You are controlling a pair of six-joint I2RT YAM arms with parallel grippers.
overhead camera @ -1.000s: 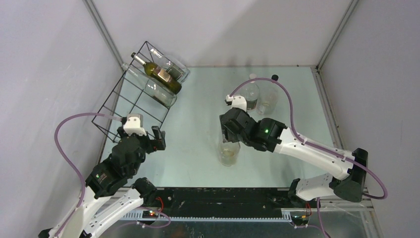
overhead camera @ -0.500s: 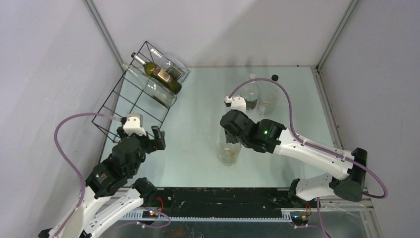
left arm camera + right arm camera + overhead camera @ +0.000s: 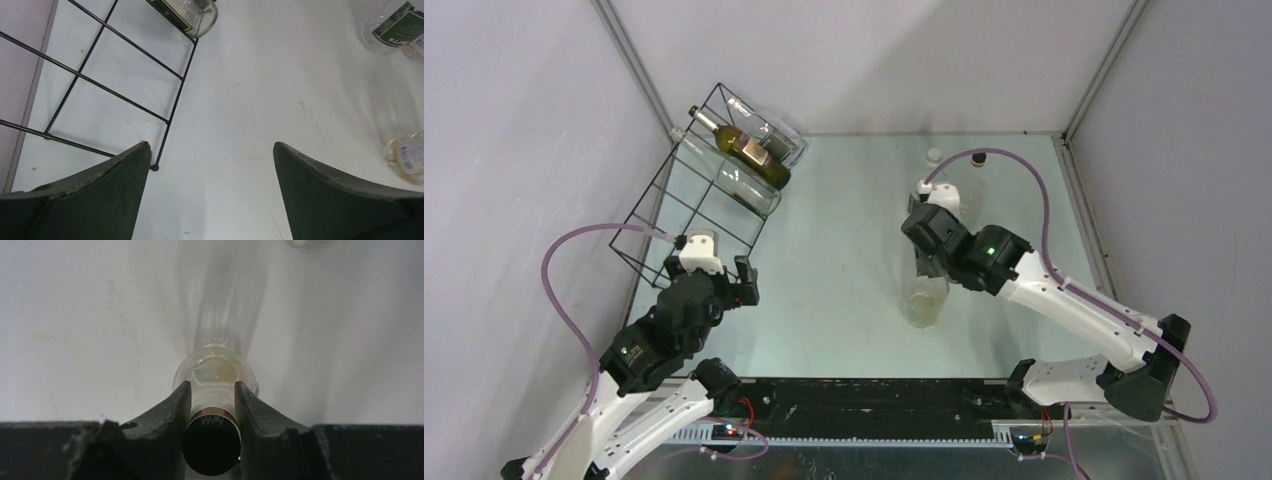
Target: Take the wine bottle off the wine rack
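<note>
1. One clear wine bottle (image 3: 924, 297) stands upright right of centre in the overhead view, well apart from the rack. Whether its base touches the table (image 3: 834, 200) cannot be told.
2. Pinching its neck just under the black cap (image 3: 211, 452) is the right gripper (image 3: 212, 390), one finger pressed to each side of the glass.
3. At the upper left the wine rack (image 3: 646, 197) sits tilted near the wall. Three bottles lie in its far cells: a dark green bottle (image 3: 746, 150) with a gold label, between an upper clear bottle (image 3: 776, 138) and a lower clear bottle (image 3: 752, 188).
4. Spread wide and holding nothing, the left gripper (image 3: 210, 160) hangs over bare table beside the rack's near corner.
5. Toward the upper right stand a white-capped bottle (image 3: 934, 156) and a dark-capped bottle (image 3: 972, 190), partly behind the right arm.
</note>
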